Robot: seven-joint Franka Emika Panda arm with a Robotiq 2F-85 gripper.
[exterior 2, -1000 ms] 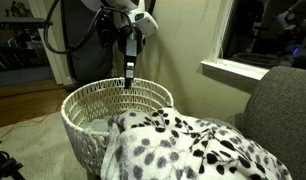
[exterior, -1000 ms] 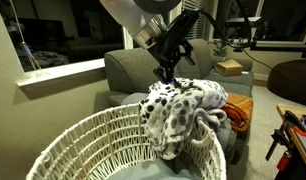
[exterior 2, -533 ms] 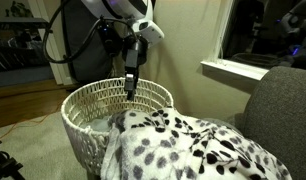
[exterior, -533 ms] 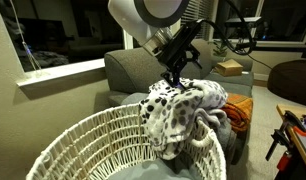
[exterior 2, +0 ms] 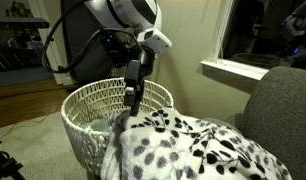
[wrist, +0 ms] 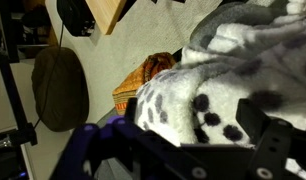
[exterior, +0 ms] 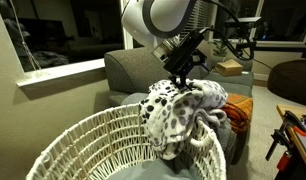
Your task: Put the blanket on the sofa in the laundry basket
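The white blanket with black spots (exterior: 183, 112) lies heaped on the grey sofa (exterior: 128, 68), with a fold hanging over the braided rim of the woven white laundry basket (exterior: 88, 140). Both exterior views show it, and it also fills the foreground of one (exterior 2: 198, 148), beside the basket (exterior 2: 93, 95) and the sofa (exterior 2: 288, 100). My gripper (exterior: 182, 80) is down on the top of the heap, just past the basket's far rim (exterior 2: 130, 105). In the wrist view its jaws (wrist: 198, 125) are wide apart with a bulge of blanket (wrist: 228, 65) between them.
A patterned orange blanket (exterior: 239, 108) and a grey cloth (exterior: 221, 137) lie on the seat beside the heap. A cardboard box (exterior: 231, 68) sits further along. A dark round pouffe (exterior: 291, 78) stands beyond the sofa. A window sill (exterior: 63, 72) runs along the wall.
My gripper has come down from above the basket's far side onto the top of the blanket heap. The blanket has not moved.
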